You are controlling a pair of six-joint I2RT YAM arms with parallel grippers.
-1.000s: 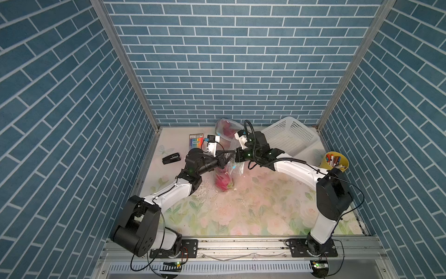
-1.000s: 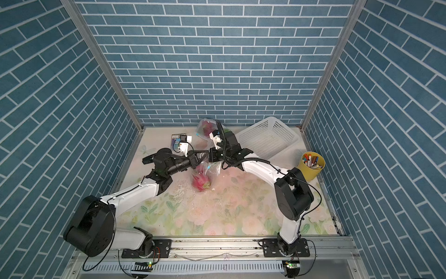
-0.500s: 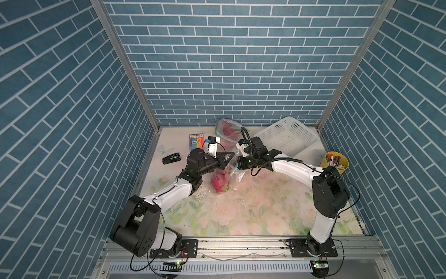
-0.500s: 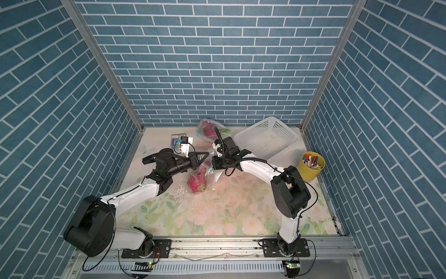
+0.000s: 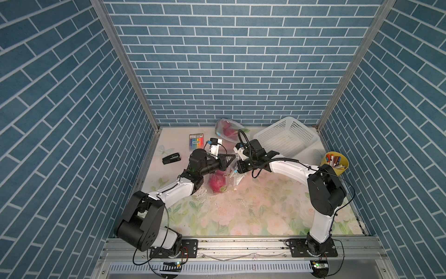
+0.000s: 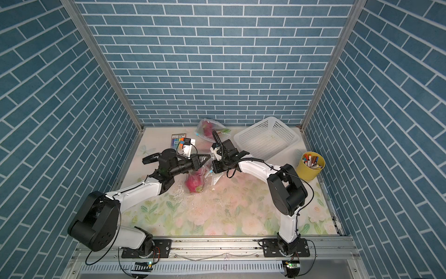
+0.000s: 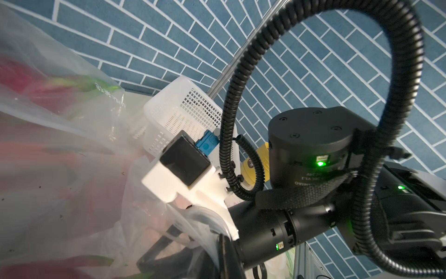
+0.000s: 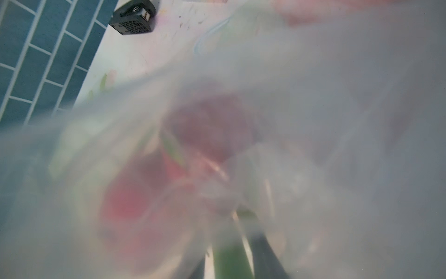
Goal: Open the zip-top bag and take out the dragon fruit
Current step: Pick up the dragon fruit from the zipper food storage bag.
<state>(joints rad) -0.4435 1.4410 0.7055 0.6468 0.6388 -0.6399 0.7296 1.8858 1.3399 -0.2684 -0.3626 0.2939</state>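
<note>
Top view, left gripper [image 5: 228,161] level, pinching bag [image 5: 232,179]

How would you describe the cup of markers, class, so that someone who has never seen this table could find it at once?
Start at the white mesh basket in the far right corner of the floral table. Just nearer than it, by the right-hand wall, stands the yellow cup. Unlike the basket, it is small, round and yellow, with markers standing in it.
</note>
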